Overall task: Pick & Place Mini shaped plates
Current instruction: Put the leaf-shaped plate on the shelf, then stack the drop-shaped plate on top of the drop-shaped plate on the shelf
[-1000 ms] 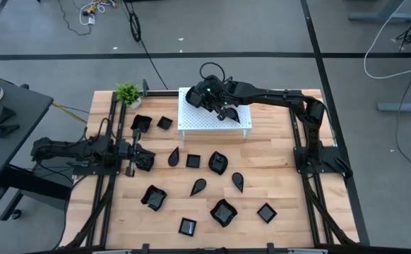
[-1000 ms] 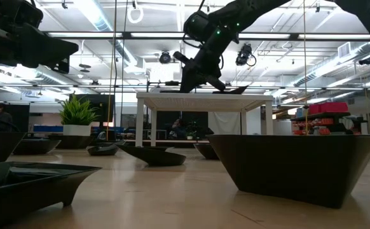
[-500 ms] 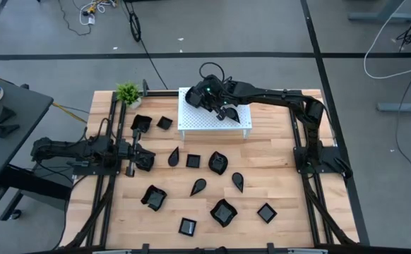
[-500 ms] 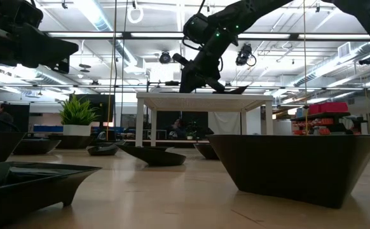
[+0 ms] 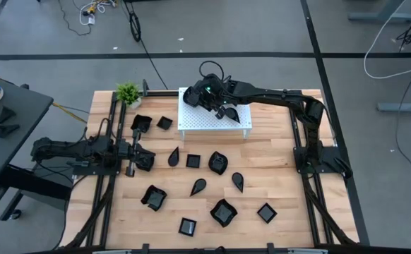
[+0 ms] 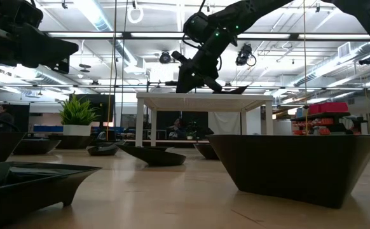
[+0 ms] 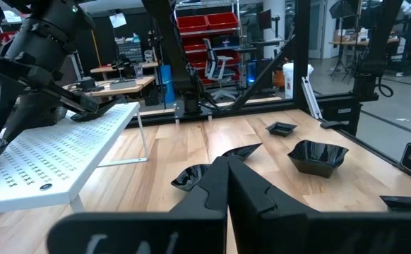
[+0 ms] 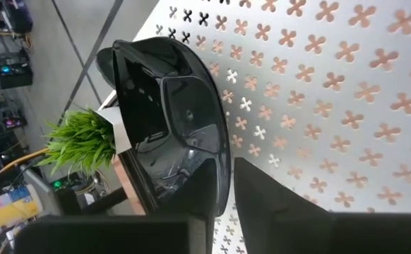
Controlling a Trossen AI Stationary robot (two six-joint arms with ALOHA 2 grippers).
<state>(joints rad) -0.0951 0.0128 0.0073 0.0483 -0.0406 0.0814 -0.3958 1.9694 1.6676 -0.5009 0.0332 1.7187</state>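
A glossy black mini plate (image 8: 170, 113) lies on top of the white perforated stand (image 5: 198, 121) at the table's far side. My right gripper (image 8: 225, 169) reaches over the stand, slanting down, and is open by a narrow gap, with the plate's near rim (image 8: 222, 152) standing in that gap. It also shows in the high view, right gripper (image 5: 219, 107). Several other black plates (image 5: 218, 162) rest flat on the wooden table. My left gripper (image 7: 227, 185) waits shut at the table's left side, holding nothing. My right gripper straddles the plate's rim (image 8: 223, 185), slanting down from the table's right. A strip of white stand shows between the rim and the outer finger (image 8: 283, 204), so that finger is clear. The other finger merges with the dark plate, so I cannot tell whether it touches. The plate rests on the stand.
A small green potted plant (image 5: 128, 92) stands at the far left corner beside the stand. Loose plates are spread over the table's middle and near half, such as one plate (image 5: 224, 212) and another (image 5: 154, 197). Black frame rails (image 5: 106, 183) run along both sides.
In the low view my right gripper's fingers stand a little wider apart than a second ago, over the same spot on the stand. The plate stays on the stand's top.
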